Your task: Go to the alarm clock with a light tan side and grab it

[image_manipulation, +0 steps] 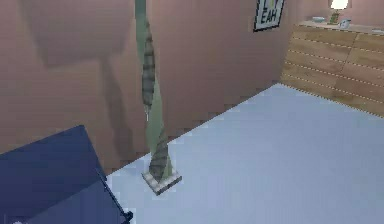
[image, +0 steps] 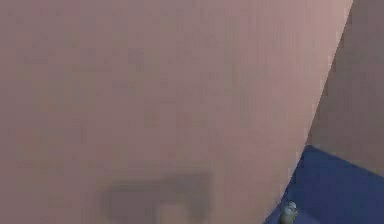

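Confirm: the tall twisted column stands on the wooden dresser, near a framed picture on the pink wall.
Not right. In the arm side view the twisted column stands on the floor, not on the wooden dresser; the framed picture hangs on the pink wall.

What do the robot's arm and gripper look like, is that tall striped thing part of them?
No, the tall striped thing is a twisted greenish column on a square base on the floor. The arm's and gripper's colours and markings can't be told here.
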